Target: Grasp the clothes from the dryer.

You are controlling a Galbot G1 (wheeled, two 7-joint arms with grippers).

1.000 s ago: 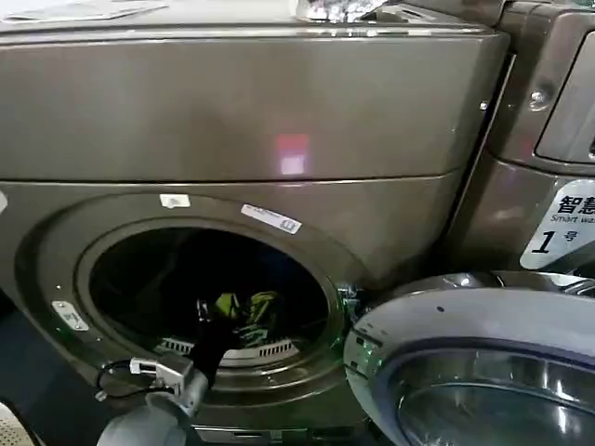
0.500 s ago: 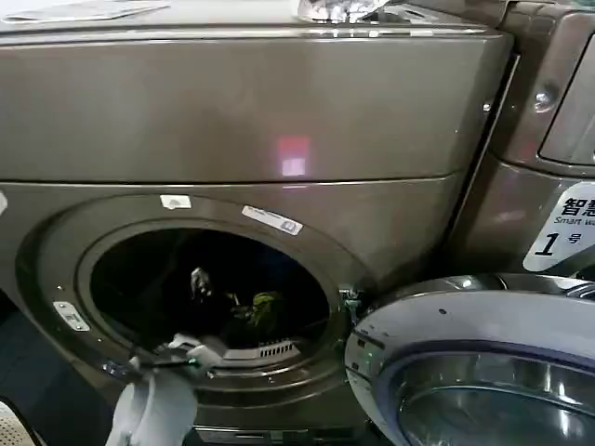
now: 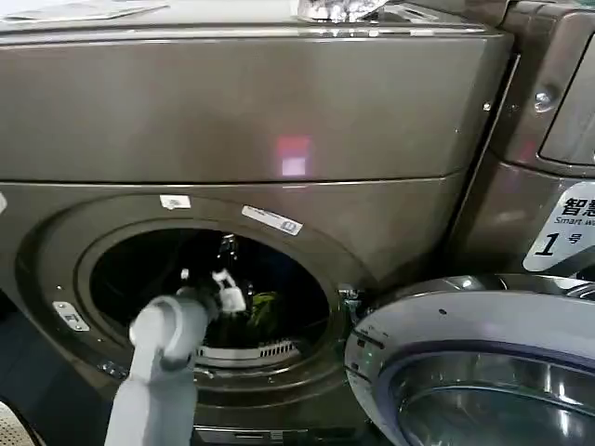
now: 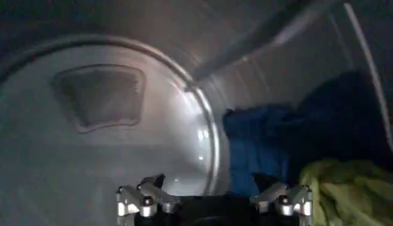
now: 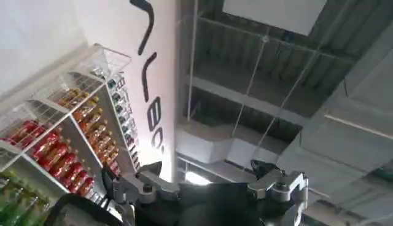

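Dryer (image 3: pixel 279 121) door open. Clothes (image 3: pixel 263 308) sat low in drum, beside dark blue fabric (image 4: pixel 261 147). Left hand (image 4: pixel 215 199) inside drum, spread wide, empty. Reach step; next: shift toward lime cloth, close.

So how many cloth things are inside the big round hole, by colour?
Yellow-green clothes: 1
Dark blue cloth: 1
Total: 2, in the dryer drum. The left gripper is open in there, holding nothing.
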